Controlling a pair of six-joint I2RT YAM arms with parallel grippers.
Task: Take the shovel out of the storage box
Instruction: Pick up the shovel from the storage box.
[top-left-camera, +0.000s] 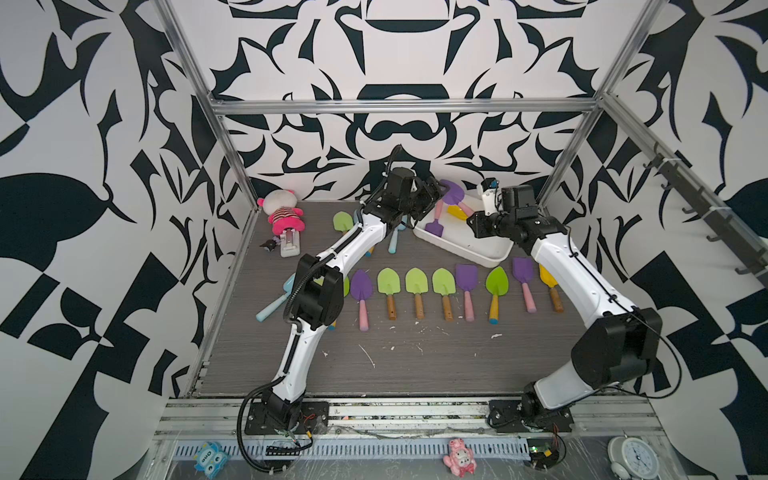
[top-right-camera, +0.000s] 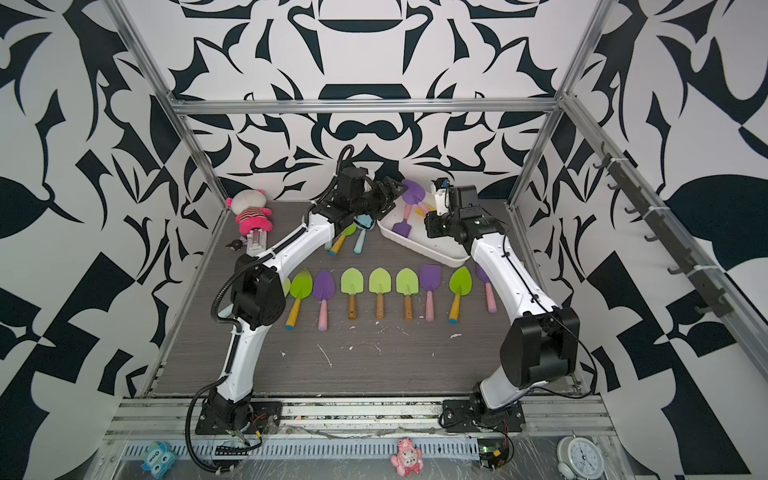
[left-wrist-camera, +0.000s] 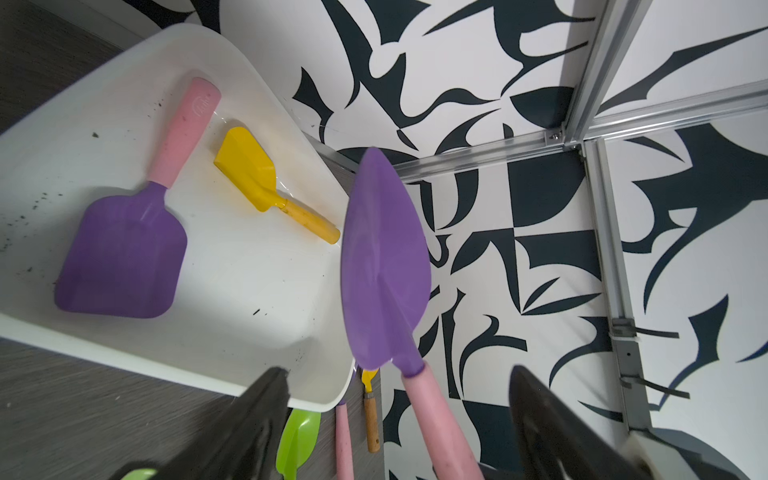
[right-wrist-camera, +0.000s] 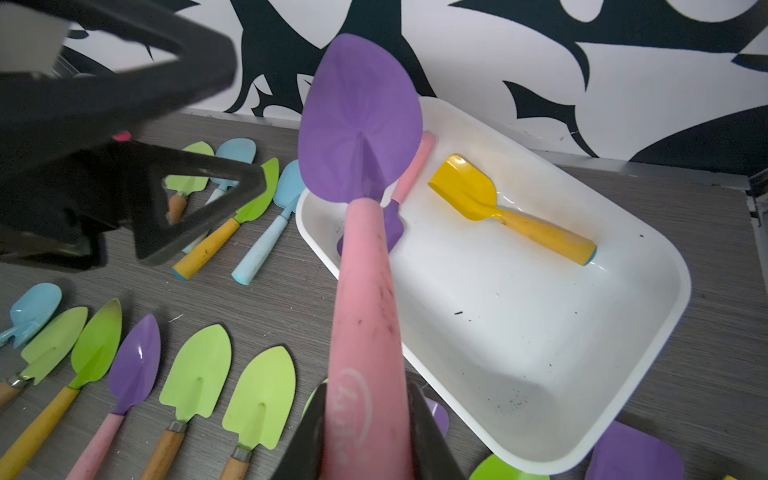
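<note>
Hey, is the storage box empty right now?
No, a yellow shovel and a square purple shovel lie inside the storage box.

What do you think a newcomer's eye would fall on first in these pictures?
Probably the purple shovel, which the right gripper holds raised over one end of the white box at the back of the table. Next comes the row of bright shovels laid across the table in front of the box. The bold black-and-white walls surround it all.
</note>
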